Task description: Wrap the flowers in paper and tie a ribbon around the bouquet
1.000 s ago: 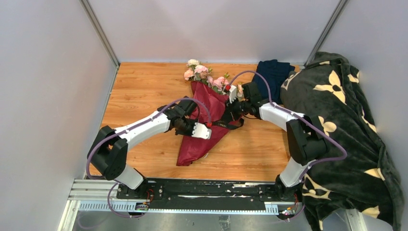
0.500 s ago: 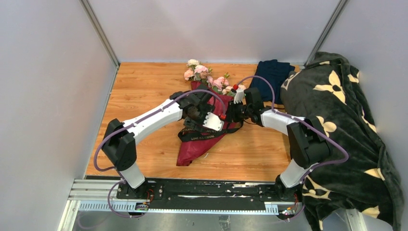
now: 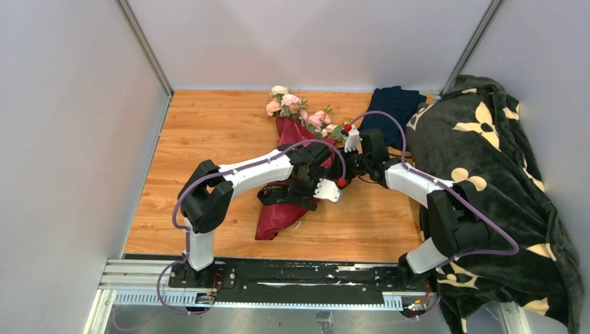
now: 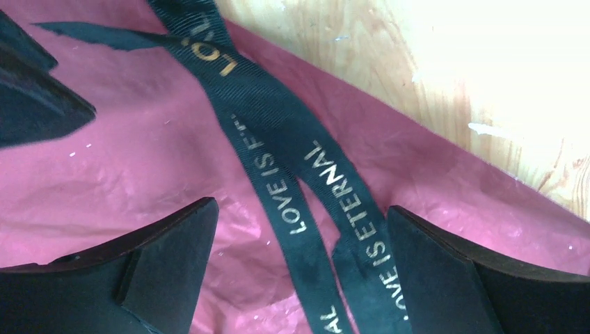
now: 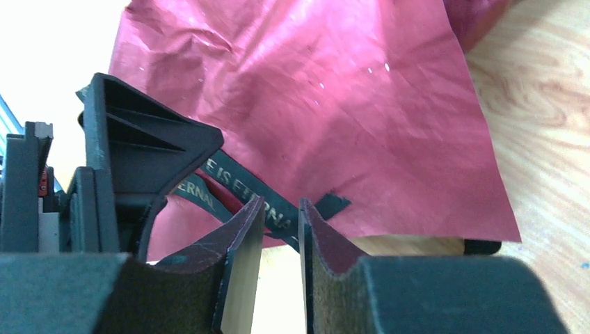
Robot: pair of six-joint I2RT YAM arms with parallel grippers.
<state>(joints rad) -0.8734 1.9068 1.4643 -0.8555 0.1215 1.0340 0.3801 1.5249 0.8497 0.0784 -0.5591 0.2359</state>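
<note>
Beside navy cloth point(image 3: 396, 104) and blanket point(image 3: 501, 174), left tool point(image 4: 300, 210) gapes over ribbon point(image 4: 278, 132), right tool point(image 5: 281, 207) barely parted.

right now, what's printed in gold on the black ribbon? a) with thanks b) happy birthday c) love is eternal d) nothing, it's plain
c: in the left wrist view the ribbon lying across the paper reads LOVE IS ETERNAL in gold letters.

I can't see the stems of the flowers point(image 3: 295, 106), buried in the paper point(image 3: 277, 214). The left arm point(image 3: 254, 169) covers part of the ribbon point(image 4: 275, 125), whose tails run off my left wrist view's bottom edge.
</note>
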